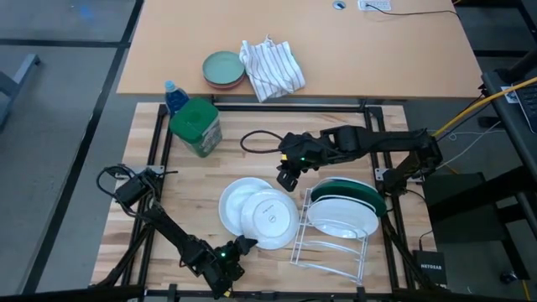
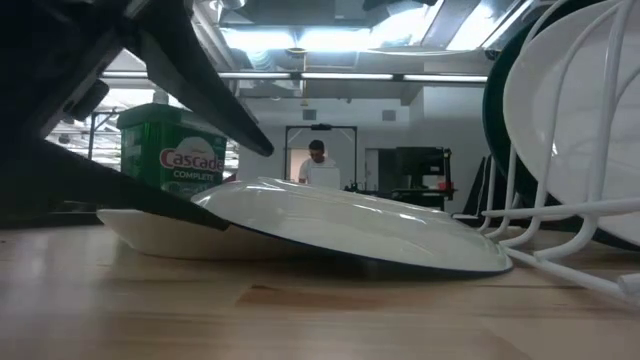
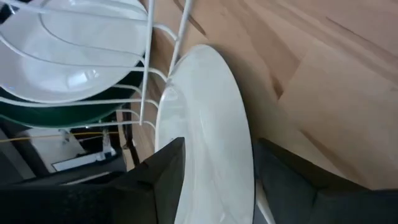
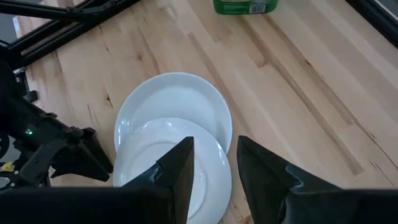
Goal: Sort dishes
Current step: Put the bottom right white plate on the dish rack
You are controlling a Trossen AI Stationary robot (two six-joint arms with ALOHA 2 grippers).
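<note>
left gripper [image 1: 244, 244]: mine, fingers spread around the stamped plate's near rim
stamped plate [image 1: 268, 220]: beside the wire rack [image 1: 331, 243], overlapping a white plate [image 1: 239, 200]
rack: holds white plate, green plate [image 1: 369, 191]
right gripper [image 1: 288, 178]: open, over plates

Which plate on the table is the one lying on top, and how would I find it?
Find the white wire dish rack at the wooden table's right side. Just left of it two round white plates lie overlapping on the wood. The one you want is the white plate nearer the rack; unlike the plain white plate beneath, it has a small centre stamp.
</note>
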